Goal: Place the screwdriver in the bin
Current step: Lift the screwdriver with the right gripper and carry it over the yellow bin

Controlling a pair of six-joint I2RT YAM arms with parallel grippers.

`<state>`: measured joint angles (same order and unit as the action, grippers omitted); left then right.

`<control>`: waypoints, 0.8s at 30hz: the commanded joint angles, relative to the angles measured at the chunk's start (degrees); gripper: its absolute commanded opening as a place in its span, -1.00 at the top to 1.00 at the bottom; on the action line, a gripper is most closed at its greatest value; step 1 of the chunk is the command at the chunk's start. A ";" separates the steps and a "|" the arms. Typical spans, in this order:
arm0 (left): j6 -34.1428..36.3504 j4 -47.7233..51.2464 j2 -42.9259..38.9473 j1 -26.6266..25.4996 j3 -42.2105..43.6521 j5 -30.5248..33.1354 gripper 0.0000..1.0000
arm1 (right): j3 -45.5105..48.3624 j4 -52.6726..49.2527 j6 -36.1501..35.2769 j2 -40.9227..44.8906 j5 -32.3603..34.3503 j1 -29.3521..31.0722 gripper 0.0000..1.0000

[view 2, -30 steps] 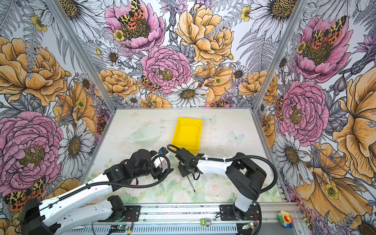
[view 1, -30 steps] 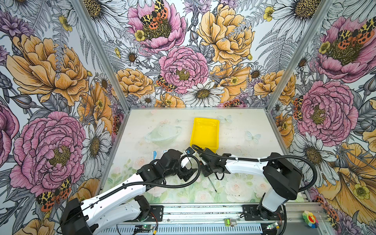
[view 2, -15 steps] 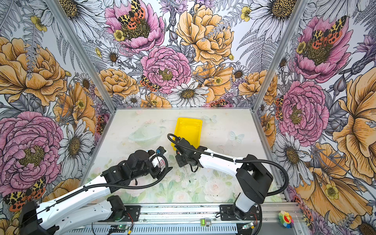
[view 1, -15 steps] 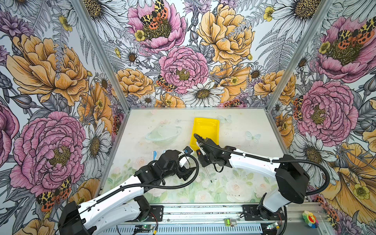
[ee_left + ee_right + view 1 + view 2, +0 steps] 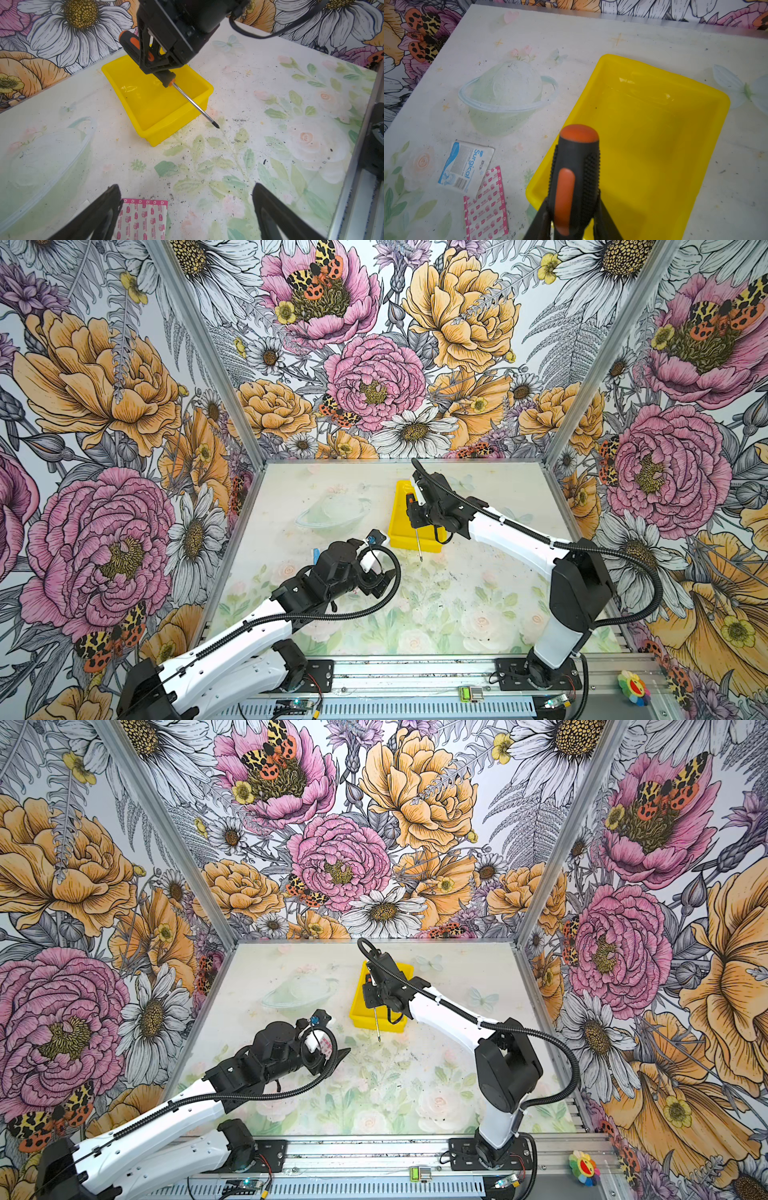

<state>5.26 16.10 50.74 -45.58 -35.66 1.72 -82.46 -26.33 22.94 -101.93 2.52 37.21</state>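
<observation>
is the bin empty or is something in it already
Empty. The bin shows a bare yellow floor in the right wrist view; the screwdriver hangs over it, gripped in the right claw.

The left arm (image 5: 232, 641) and the right arm (image 5: 509, 537) are built alike, with smooth white shells between chunky black joint housings. A black ribbed hose (image 5: 332, 616) loops along each. Black base plates (image 5: 318, 670) are bolted to a silver rail (image 5: 415, 674) at the near edge, with thin red and black wires beside them. The left gripper (image 5: 186, 188) has black wedge-shaped fingers (image 5: 97, 216), and a small blue plug (image 5: 377, 537) sits at its wrist.
</observation>
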 commanded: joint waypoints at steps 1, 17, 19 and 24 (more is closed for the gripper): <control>-0.42 -2.36 1.47 0.82 -0.06 -1.35 -0.97 | -4.56 0.40 0.03 -3.45 -1.14 -2.05 0.98; 0.11 -3.62 10.13 3.99 -4.74 -4.67 -0.97 | -19.02 0.40 4.46 -20.30 -1.31 -9.36 0.98; 0.16 -3.70 10.83 4.43 -5.16 -5.24 -0.97 | -20.15 0.40 4.87 -21.80 -1.72 -9.88 0.98; 0.36 -3.63 12.31 5.22 -5.98 -6.08 -0.97 | -21.85 0.40 4.83 -24.94 -2.41 -10.30 0.97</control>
<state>5.30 13.47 62.61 -41.04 -39.62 -2.37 -101.91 -26.55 27.07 -125.47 1.04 27.03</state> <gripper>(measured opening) 0.986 0.303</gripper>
